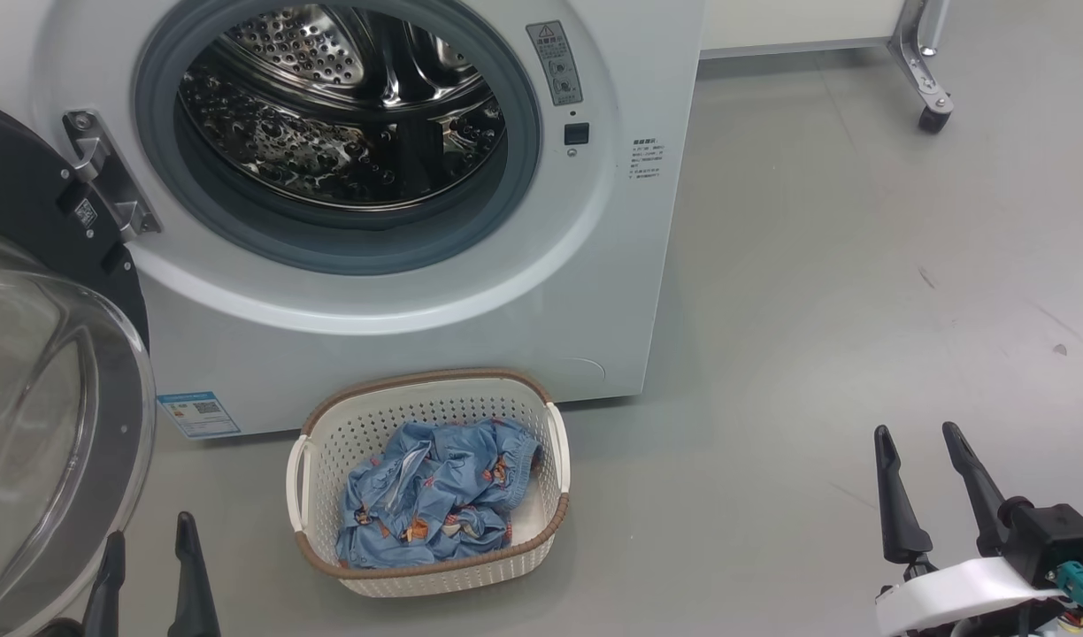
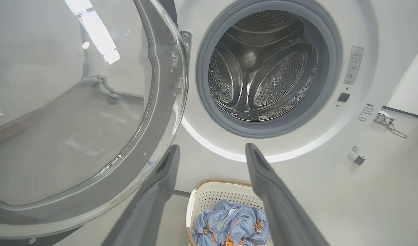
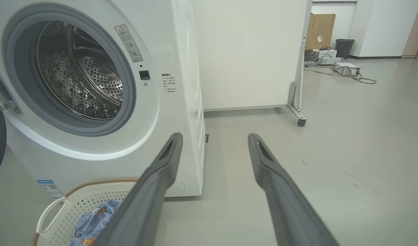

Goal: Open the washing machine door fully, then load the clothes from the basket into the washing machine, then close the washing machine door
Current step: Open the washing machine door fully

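Loading step due: washing machine door [image 1: 55,398] stands open. Both wide, empty: left pincer [image 1: 149,528], right pincer [image 1: 917,431]. Next: descend onto clothes [image 1: 435,495] in basket [image 1: 329,442], pinch bunch.

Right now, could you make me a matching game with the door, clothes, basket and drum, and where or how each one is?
1 door
2 clothes
3 basket
4 drum

A on the floor before the washer
B swung open
C shiny perforated steel
D heaped in the basket

Pairs: 1-B, 2-D, 3-A, 4-C
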Available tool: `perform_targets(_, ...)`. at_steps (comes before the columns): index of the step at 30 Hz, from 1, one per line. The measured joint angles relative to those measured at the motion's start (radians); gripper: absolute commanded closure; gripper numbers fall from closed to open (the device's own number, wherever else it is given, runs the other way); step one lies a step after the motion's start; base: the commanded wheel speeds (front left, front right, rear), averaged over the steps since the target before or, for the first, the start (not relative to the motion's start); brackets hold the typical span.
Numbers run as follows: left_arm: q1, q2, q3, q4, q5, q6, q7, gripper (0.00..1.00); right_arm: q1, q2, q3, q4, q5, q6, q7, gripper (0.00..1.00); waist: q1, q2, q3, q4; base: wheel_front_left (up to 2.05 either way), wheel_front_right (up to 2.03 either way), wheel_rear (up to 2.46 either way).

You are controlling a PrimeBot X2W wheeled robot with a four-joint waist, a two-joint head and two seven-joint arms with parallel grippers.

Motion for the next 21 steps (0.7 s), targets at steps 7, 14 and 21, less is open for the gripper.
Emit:
perform_targets(7,0.003,-0.001,-0.007,0.0,0.011,-0.002,0.0,0.0,0.001,-0.001,-0.002,-0.003,-0.003,0.0,0.0,0.0,0.0,0.0,0.006,0.001,0.0,0.0,0.0)
perform_targets(14,0.006,-0.001,-0.007,0.01,0.018,-0.005,0.0,0.0,0.001,-0.002,-0.002,-0.007,-0.008,0.0,0.0,0.0,0.0,0.0,0.014,0.003,0.0,0.0,0.0)
perform_targets(21,0.006,0.0,-0.006,0.013,0.021,-0.009,0.0,0.0,0.001,-0.002,-0.002,-0.009,-0.008,0.0,0.0,0.0,0.0,0.0,0.025,0.004,0.0,0.0,0.0)
